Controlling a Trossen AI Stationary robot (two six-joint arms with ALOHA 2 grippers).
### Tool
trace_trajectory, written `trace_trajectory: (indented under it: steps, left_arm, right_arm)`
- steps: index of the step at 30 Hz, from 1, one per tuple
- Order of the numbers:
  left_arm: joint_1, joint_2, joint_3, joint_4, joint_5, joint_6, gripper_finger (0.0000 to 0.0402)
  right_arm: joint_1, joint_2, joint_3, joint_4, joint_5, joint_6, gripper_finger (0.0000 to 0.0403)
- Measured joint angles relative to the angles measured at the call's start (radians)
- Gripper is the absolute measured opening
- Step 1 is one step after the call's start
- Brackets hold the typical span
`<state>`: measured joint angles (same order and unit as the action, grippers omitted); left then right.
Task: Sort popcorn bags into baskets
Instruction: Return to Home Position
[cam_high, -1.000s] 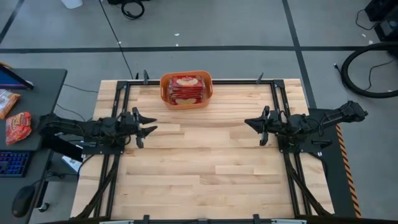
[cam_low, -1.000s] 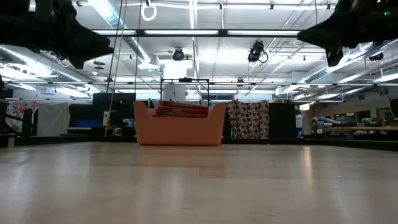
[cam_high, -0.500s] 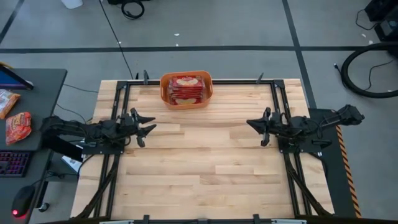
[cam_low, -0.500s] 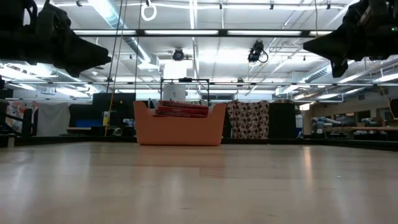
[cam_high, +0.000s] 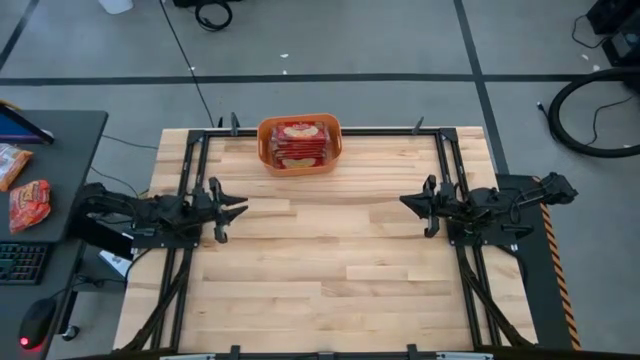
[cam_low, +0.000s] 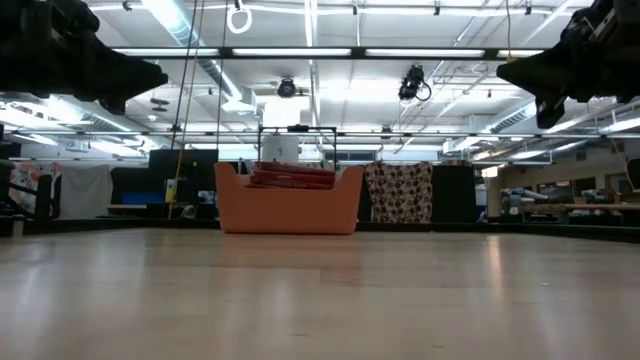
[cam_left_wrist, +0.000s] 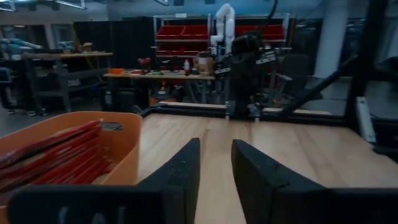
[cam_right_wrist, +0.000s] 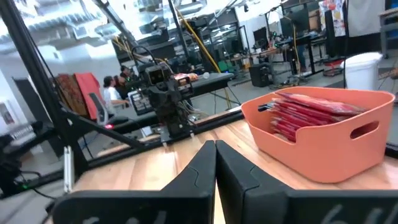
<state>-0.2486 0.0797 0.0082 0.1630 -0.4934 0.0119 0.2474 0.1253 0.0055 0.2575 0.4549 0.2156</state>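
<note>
Though the sorting looks done, one risk remains. Midway up the pale wooden table, left gripper hangs above the left side, jaws slightly apart, holding nothing. Right gripper is opposite, above the right side, jaws pressed together, empty. Farther off, at the far edge: orange plastic tub, flat red popcorn bags stacked inside to about rim height. Judged hazard: a jolt to the table could slide the top packet over the rim. Both arms sit well apart from the tub, so a knock seems unlikely.
</note>
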Motion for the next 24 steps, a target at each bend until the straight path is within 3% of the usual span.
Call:
trace_trajectory:
  steps: [7,10,14,24]
  left_arm:
    - [-0.063,-0.03,0.0,0.007,-0.004,0.024,0.003]
    - [-0.062,-0.029,-0.001,0.005,-0.008,-0.037,0.0007]
    - [-0.063,-0.028,-0.001,-0.011,0.0,-0.135,0.002]
    - [-0.063,-0.028,-0.001,-0.011,0.001,-0.123,0.0043]
  right_arm:
    - [-0.001,0.0,0.0,-0.004,0.0,-0.228,0.0018]
    - [-0.001,0.0,0.0,-0.005,0.0,-0.245,0.0016]
    - [-0.001,0.0,0.0,-0.004,0.0,-0.237,0.0016]
    - [-0.001,0.0,0.0,-0.004,0.0,-0.237,0.0018]
